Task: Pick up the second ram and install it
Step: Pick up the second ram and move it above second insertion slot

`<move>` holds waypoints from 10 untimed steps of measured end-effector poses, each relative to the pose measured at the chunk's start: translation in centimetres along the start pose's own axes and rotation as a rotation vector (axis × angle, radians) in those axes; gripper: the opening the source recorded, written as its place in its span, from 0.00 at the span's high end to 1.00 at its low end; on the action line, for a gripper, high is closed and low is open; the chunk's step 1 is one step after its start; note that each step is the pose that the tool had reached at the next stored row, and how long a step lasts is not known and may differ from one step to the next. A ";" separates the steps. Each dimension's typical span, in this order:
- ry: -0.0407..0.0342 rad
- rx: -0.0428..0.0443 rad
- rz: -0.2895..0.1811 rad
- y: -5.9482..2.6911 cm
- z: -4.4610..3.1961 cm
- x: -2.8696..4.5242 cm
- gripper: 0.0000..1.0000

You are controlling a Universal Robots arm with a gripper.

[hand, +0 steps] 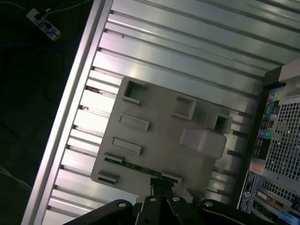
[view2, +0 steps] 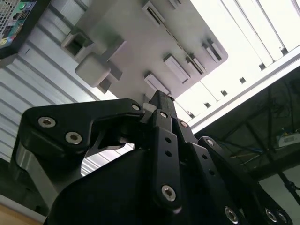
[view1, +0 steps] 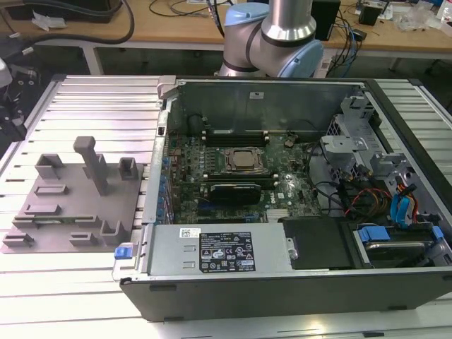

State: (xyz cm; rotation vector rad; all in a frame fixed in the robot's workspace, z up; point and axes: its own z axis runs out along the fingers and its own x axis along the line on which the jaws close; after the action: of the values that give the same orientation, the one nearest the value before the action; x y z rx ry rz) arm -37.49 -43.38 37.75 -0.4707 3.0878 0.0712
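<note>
The second ram (hand: pixel 133 167) is a thin green stick lying on edge between two small holders near one edge of the gray plastic plate (hand: pixel 159 126). In the first wrist view my gripper (hand: pixel 161 183) hangs well above that edge of the plate, its black fingertips pressed together with nothing between them. The second wrist view has the same gripper (view2: pixel 158 98) seen from behind, with the plate (view2: pixel 136 42) beyond it. In the exterior view the plate (view1: pixel 70 205) lies at the left of the open computer case (view1: pixel 282 282).
The case holds a motherboard with the CPU socket (view1: pixel 244 160) and memory slots (view1: pixel 233 131) behind it. A tall post (view1: pixel 92 162) and several blocks stand up from the plate. The ribbed metal table (hand: pixel 187 51) ends in an edge near the plate.
</note>
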 end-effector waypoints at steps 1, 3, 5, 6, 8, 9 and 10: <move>0.0003 -0.0002 -0.007 0.00 0.00 0.00 0.92; 0.0008 -0.0004 -0.017 0.01 0.00 0.01 0.92; 0.0014 -0.0008 -0.032 0.00 0.00 0.00 0.92; 0.0018 -0.0010 -0.042 0.00 0.00 0.00 0.92; 0.0028 -0.0016 -0.068 0.00 0.00 0.00 0.92; 0.0034 -0.0020 -0.081 0.00 0.00 0.00 0.92; 0.0038 -0.0022 -0.091 0.00 0.00 0.00 0.92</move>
State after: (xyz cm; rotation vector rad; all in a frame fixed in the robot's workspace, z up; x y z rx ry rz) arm -37.49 -43.38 37.74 -0.6109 3.0652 0.0725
